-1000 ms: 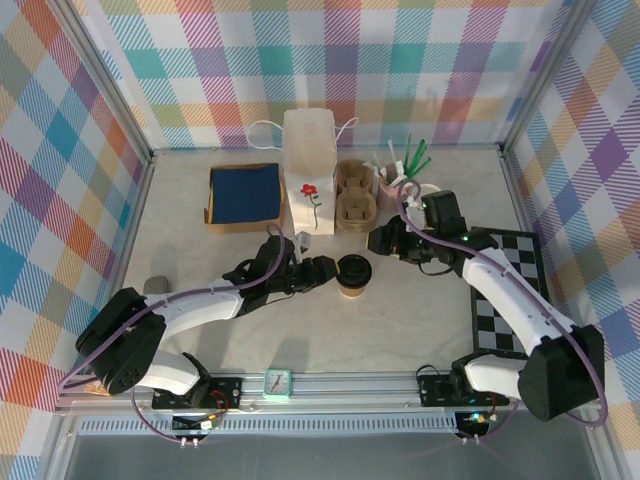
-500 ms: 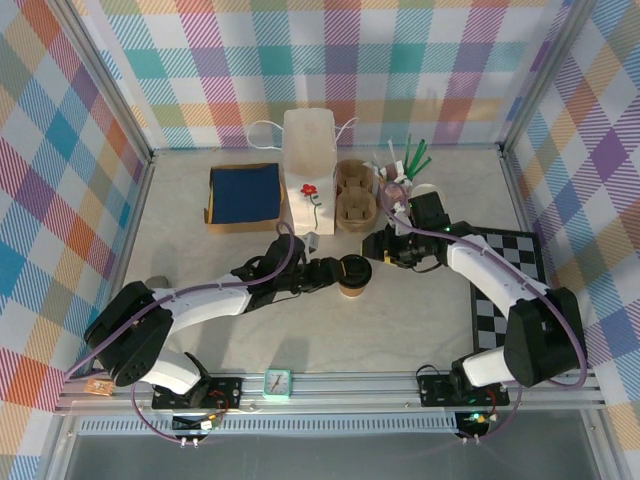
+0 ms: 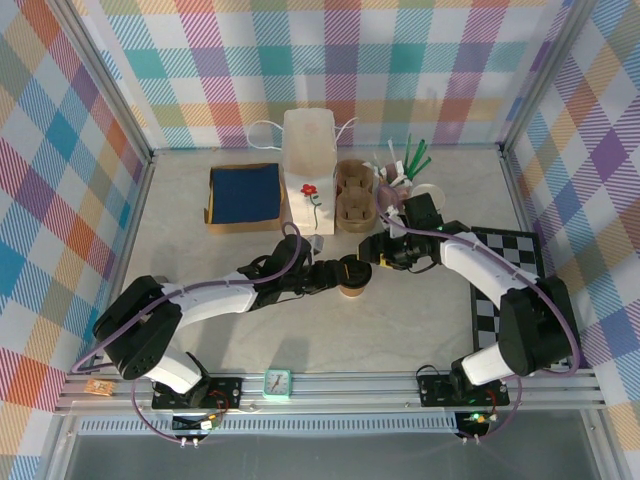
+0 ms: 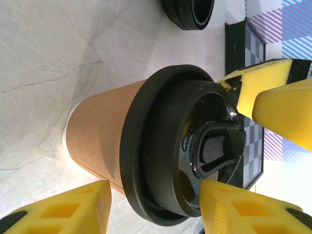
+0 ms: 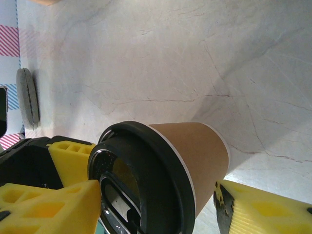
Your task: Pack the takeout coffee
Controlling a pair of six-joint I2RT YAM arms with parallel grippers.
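The lidded coffee cup (image 3: 352,276) is stood upright at the middle of the table (image 3: 420,325). It is close by the 2 half-spread fingers of the left gripper (image 3: 340,276). The right gripper (image 3: 370,260) is set partly open astride its top; whether it grips cannot be told.

Marble table (image 3: 400,320) — takeout coffee (image 3: 352,275), white bag (image 3: 309,185), blue box (image 3: 244,195), checkerboard (image 3: 515,270)
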